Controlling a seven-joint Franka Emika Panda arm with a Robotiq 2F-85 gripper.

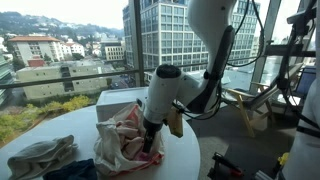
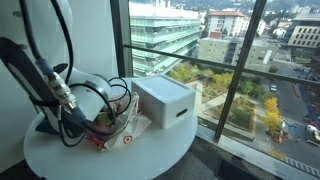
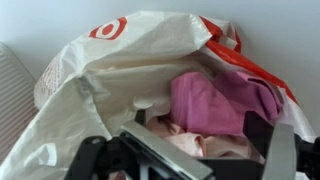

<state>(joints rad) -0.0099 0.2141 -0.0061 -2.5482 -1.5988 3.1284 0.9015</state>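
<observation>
A white plastic bag (image 3: pixel 100 70) with red markings lies open on the round white table (image 1: pixel 180 150). Inside it are a magenta cloth (image 3: pixel 215 100) and a pale pink cloth (image 3: pixel 185 140). My gripper (image 3: pixel 205 152) hangs at the bag's mouth, open, with the pale pink cloth lying between its dark fingers (image 3: pixel 268 140). The jaws close on nothing. In both exterior views the gripper (image 1: pixel 150 135) (image 2: pixel 75 125) points down into the bag (image 1: pixel 118 140) (image 2: pixel 120 128).
A white box (image 1: pixel 120 98) (image 2: pixel 165 100) stands on the table behind the bag, near the window. A pale cloth (image 1: pixel 40 155) and a dark cloth (image 1: pixel 70 170) lie at the table's front edge. Cables (image 2: pixel 100 95) loop beside the arm.
</observation>
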